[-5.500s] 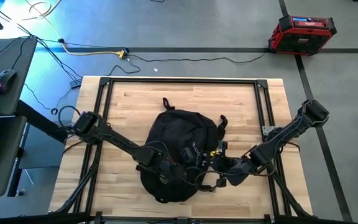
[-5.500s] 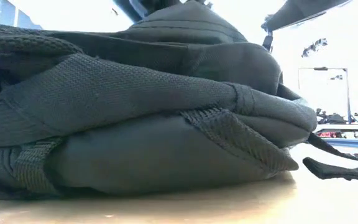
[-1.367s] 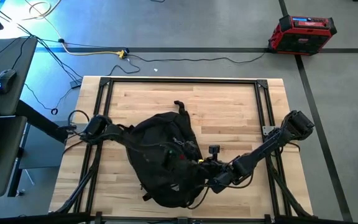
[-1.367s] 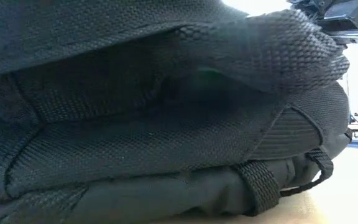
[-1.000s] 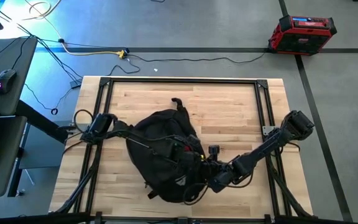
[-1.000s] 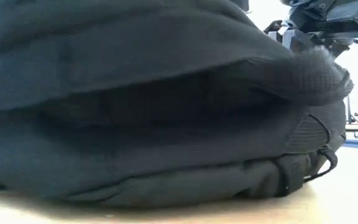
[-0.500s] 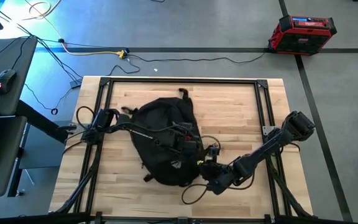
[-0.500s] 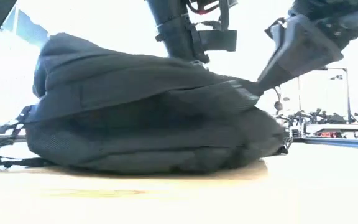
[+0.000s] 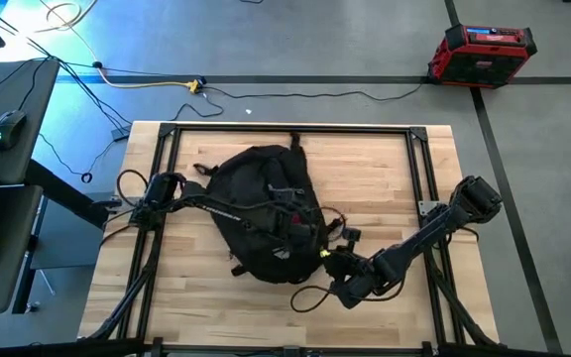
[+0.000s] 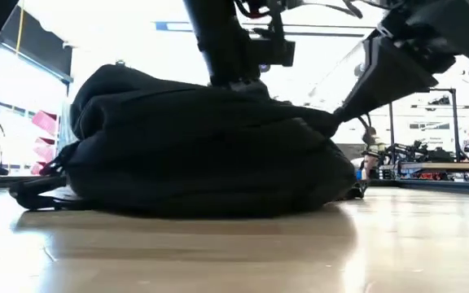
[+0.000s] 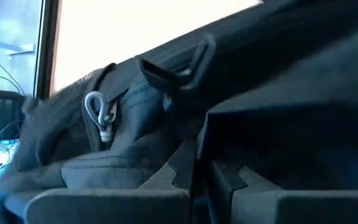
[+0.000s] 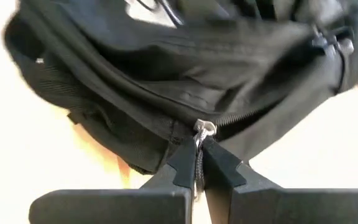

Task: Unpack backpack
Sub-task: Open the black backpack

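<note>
I see my right gripper (image 12: 199, 163) pinching the backpack's (image 9: 261, 213) zipper pull (image 12: 202, 130), left gripper (image 9: 293, 226) clamped on its fabric.

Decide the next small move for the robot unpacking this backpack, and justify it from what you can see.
Probably the right claw, shut on the zipper pull, should draw it along the zipper track while the left claw, shut on the backpack, holds the fabric. The zipper looks closed there, and nothing has come out yet.
</note>
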Available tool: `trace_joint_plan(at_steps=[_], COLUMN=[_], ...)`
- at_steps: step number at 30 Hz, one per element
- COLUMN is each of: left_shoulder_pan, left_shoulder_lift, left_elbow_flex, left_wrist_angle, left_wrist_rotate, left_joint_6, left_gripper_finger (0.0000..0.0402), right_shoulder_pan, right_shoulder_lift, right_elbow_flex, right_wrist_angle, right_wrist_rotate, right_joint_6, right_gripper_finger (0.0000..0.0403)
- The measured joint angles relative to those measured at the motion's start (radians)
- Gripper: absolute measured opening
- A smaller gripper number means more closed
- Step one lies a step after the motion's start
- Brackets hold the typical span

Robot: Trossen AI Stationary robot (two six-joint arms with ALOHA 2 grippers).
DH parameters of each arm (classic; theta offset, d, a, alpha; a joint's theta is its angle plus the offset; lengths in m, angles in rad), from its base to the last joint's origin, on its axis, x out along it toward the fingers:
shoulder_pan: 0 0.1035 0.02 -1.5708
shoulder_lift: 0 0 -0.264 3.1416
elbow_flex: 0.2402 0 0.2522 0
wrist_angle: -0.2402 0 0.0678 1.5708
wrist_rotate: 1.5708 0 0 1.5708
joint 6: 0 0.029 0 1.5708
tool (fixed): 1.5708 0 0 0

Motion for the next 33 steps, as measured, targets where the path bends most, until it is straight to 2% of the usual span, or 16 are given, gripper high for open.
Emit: trace_joint_plan(at_steps=[8,14,22,26,33], left_shoulder_pan=[-0.133,-0.179,-0.243,-0.222,-0.146], left_shoulder_lift=[-0.041,-0.039,-0.076,-0.109,-0.109], left_elbow_flex=[-0.001,-0.001,0.0,0.0,0.0], left_wrist_angle=[-0.085,-0.12,-0.101,-0.094,-0.108], left_wrist_rotate=[0.011,0.027,-0.128,-0.154,-0.169], left_joint_6=[-0.107,-0.226,-0.27,-0.298,-0.302], left_gripper_finger=[0.0,0.0,0.0,0.0,0.0], right_shoulder_pan=[0.004,0.036,0.061,0.064,0.072], right_shoulder_lift=[-0.007,-0.056,-0.093,-0.087,-0.064], right_elbow_flex=[-0.002,0.003,0.004,0.004,0.004], right_wrist_angle=[-0.011,-0.021,-0.068,-0.034,0.049], right_wrist_rotate=[0.012,0.036,0.056,0.052,-0.055], right_joint_6=[-0.073,-0.12,-0.086,-0.095,-0.129], right_gripper_finger=[0.0,0.0,0.0,0.0,0.0])
